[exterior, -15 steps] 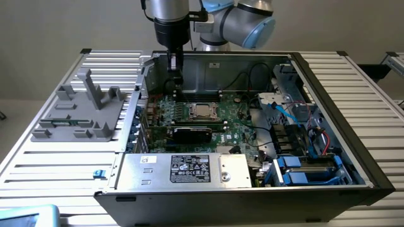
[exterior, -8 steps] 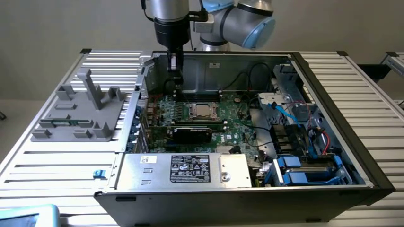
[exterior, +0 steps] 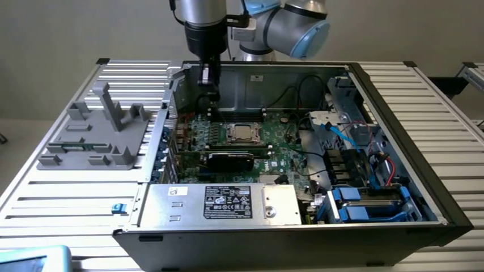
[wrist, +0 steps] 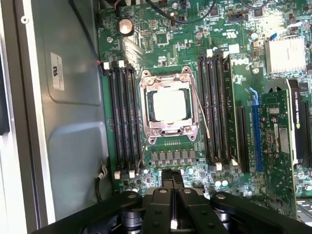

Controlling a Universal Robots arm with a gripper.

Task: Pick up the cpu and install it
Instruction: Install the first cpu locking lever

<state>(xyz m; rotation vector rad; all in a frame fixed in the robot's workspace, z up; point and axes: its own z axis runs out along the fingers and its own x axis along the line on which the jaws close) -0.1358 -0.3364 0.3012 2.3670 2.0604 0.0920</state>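
Already in its socket: the cpu lies seated while the jaws hang empty over the board

Plainly, the cpu (wrist: 168, 107) lies flat inside the socket frame (wrist: 146, 80) near the middle of the motherboard (wrist: 234, 161). Its pale metal top faces up and the frame closes round its edges. It sits square to the frame, neither tilted nor riding on a corner, so I judge the install to be largely done. A thin wire lever (wrist: 201, 109) runs along one side of the frame; whether it is latched I cannot tell.

The jaws are pressed together, with only a thin seam between them and nothing pinched. In the exterior view they point straight down from the arm (exterior: 206, 34) at about eleven o'clock of the cpu, inside the open computer case (exterior: 423, 170) and apart from the board. Hanging off like that, in my judgement, gives the wrist camera a plain look down onto the socket. It also keeps the jaws away from the memory slots (wrist: 122, 122) that flank the frame on both sides.

In the exterior view, a black card (exterior: 229, 160) stands just beside the socket at about seven o'clock. The labelled power supply box (exterior: 219, 201) fills the case's near end at six o'clock. A grey fixture (exterior: 94, 136) rests on the slatted tabletop (exterior: 68, 192) at nine o'clock of the case, well apart from the board. By its upright posts and pockets it is probably a stand for parts.
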